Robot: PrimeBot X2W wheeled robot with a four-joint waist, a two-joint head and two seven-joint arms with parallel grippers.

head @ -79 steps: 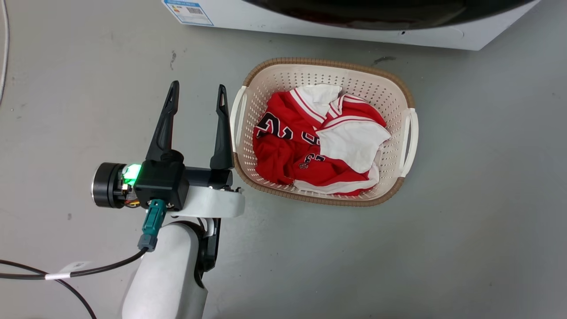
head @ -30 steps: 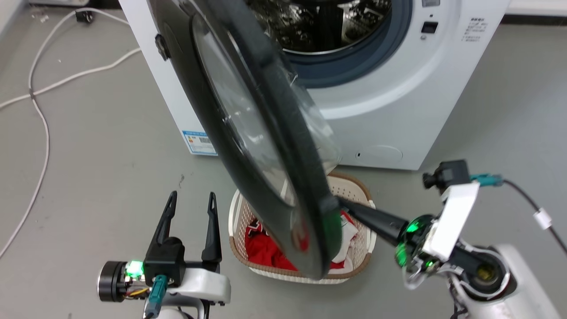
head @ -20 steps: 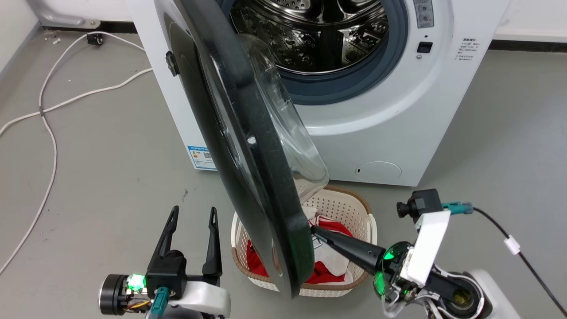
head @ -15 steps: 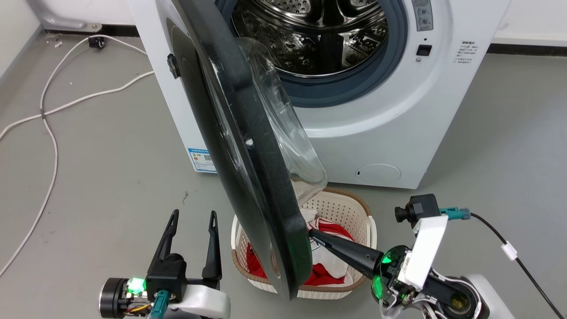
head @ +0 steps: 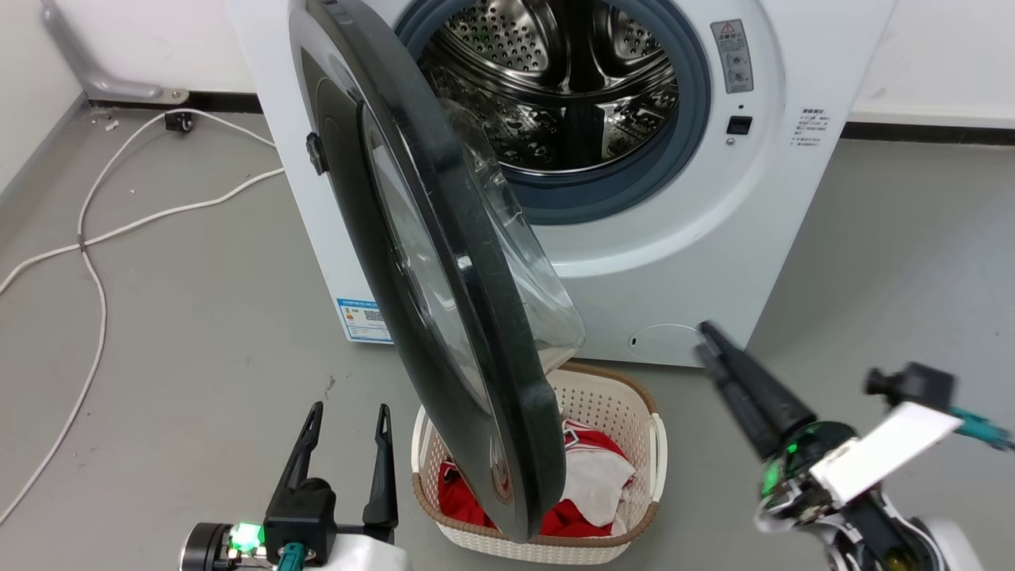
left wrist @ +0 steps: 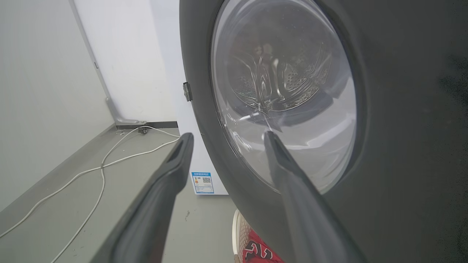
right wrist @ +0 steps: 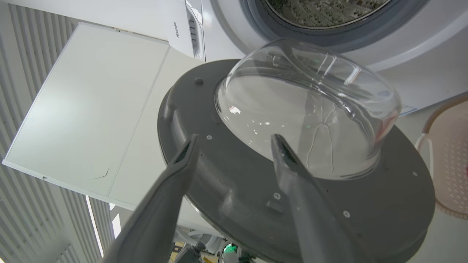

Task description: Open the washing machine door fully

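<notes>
The white washing machine (head: 690, 238) stands ahead with its steel drum (head: 555, 87) showing. The washing machine door (head: 444, 262), black-rimmed with a bulging glass bowl, hangs from its left hinge and juts out towards me, about square to the machine's front. My left gripper (head: 345, 412) is open at the lower left, facing the door's outer face (left wrist: 402, 109) without touching it. My right gripper (head: 706, 341) is open at the lower right, clear of the door. Its fingers (right wrist: 292, 175) point at the door's inner face (right wrist: 256, 190) and the glass bowl (right wrist: 303, 109).
A white laundry basket (head: 610, 388) holding red and white clothes (head: 571, 515) sits on the grey floor under the door's lower edge. A white cable (head: 95, 262) runs across the floor at left. A blue label (head: 363, 317) marks the machine's lower left corner.
My right gripper has drawn back from the door's lower inner rim to the right and now stands apart from it. The head camera tilted up. The door's angle looks about the same.
</notes>
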